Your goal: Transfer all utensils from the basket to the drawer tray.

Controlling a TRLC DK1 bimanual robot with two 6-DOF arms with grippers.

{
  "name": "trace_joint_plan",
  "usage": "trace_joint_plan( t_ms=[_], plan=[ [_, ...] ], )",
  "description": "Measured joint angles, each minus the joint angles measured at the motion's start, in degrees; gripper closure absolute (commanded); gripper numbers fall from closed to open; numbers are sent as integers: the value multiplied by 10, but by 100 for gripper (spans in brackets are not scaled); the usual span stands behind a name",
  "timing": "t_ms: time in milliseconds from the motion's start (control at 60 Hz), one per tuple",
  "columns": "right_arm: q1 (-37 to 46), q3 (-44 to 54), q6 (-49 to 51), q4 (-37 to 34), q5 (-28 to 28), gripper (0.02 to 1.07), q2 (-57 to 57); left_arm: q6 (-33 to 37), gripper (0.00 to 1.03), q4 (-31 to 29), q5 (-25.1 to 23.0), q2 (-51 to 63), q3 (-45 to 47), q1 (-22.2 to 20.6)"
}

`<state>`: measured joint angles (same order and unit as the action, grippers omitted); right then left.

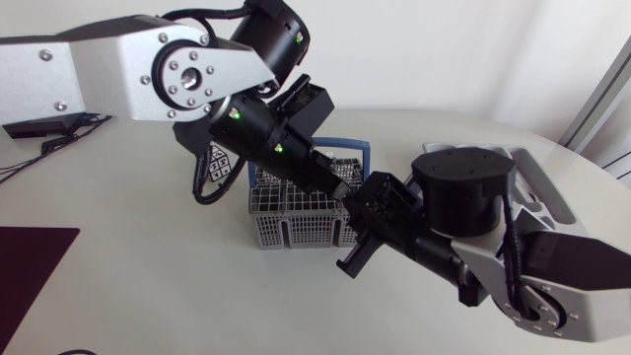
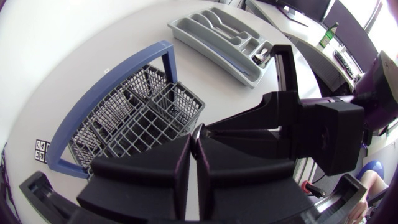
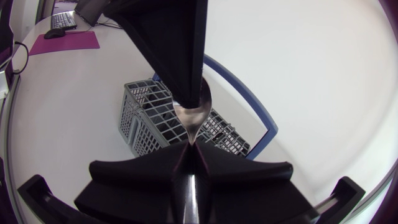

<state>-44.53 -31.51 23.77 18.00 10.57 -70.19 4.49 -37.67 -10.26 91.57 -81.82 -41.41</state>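
Steel spoon [image 3: 194,107], centre of the right wrist view: handle clamped between the right gripper [image 3: 191,149] fingers, bowl tip pinched and partly covered by the left gripper [image 3: 188,87]. Grey basket [image 1: 296,232] sits lower centre in the head view, under both grippers. Drawer tray [image 1: 542,192] at right is largely hidden behind the right arm.

Tip-to-tip — left claw [image 2: 193,140], right claw [image 3: 189,149], both apparently clamped.

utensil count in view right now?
1 for sure: a spoon held in both left and right jaws, near the basket. The basket's visible cells look empty. The tray may hold more; can't tell.
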Motion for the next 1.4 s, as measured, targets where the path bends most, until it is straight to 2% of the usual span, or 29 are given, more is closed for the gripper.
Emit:
trace_joint_plan(
  t_ms=[133,200,217,367,433,500,617,717,883,1000,1133,1217,1400],
  plan=[
    [0,0,0,0,0,102,0,0,84,-1,0,0,0,0],
    [0,0,1,-1,-3,102,0,0,68,-2,-1,0,0,0],
    [0,0,1,-1,-5,102,0,0,60,-2,-2,0,0,0],
    [0,0,2,-8,-27,102,5,0,34,19,-3,-3,-8,0],
    [0,3,3,-15,-32,102,13,0,28,44,-3,-9,-9,3],
    [0,8,4,-30,-47,102,26,0,16,60,-3,-19,-12,9],
    [12,24,8,-67,-86,102,65,0,7,76,-2,-41,-19,28],
    [61,34,21,-115,-143,102,105,0,6,87,1,-60,-19,49],
    [209,35,70,-209,-288,102,159,0,5,94,21,-78,-18,87],
    [339,34,149,-285,-386,102,166,0,5,119,41,-103,4,110],
    [460,16,266,-376,-466,102,148,7,5,141,74,-130,40,129],
    [533,-13,364,-439,-499,102,110,16,5,143,82,-140,60,141],
    [665,-84,592,-544,-513,102,-14,22,5,145,85,-152,90,167]
  ],
)
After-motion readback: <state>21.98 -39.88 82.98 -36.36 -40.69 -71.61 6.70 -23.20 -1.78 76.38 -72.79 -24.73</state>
